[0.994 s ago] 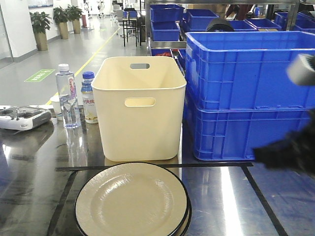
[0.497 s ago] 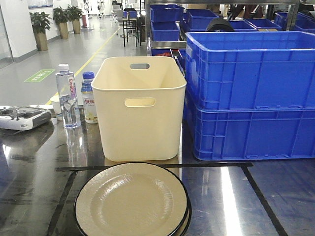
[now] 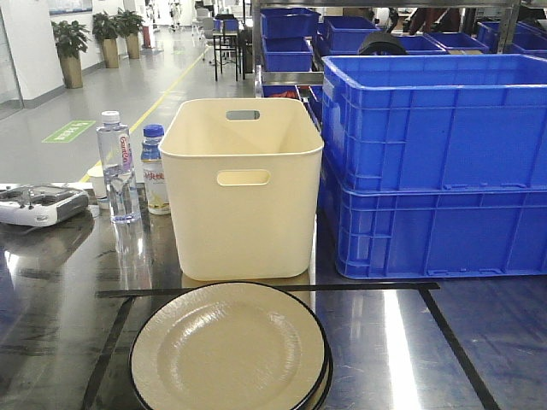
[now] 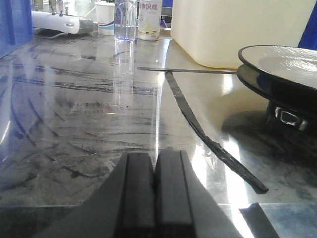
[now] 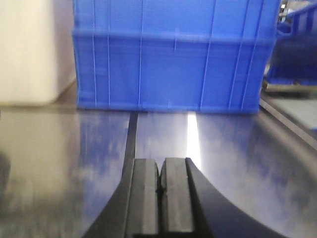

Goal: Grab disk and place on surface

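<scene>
The disk [image 3: 228, 346] is a cream plate with a black rim, lying on top of a second dark-rimmed plate at the near middle of the surface [image 3: 479, 359]. That surface is a shiny dark grey metal tabletop with black tape lines [image 3: 265, 290]. In the left wrist view the disk [image 4: 285, 57] sits to the right and ahead of my left gripper [image 4: 154, 161], which is shut and empty well above the tabletop [image 4: 74, 114]. My right gripper [image 5: 162, 166] is shut and empty too, well above the tabletop [image 5: 233, 148], facing the blue crates. Neither gripper appears in the front view.
A cream bin [image 3: 242, 188] stands just behind the plates. Stacked blue crates [image 3: 436, 162] fill the back right. Two bottles [image 3: 117, 166] and a white controller [image 3: 38, 203] stand at the back left. A tape strip [image 4: 198, 129] is peeling up beside the plates.
Two seconds ago a blurred dark arm crossed the right edge of the front view; it is gone from that view now. The plates have not moved.
</scene>
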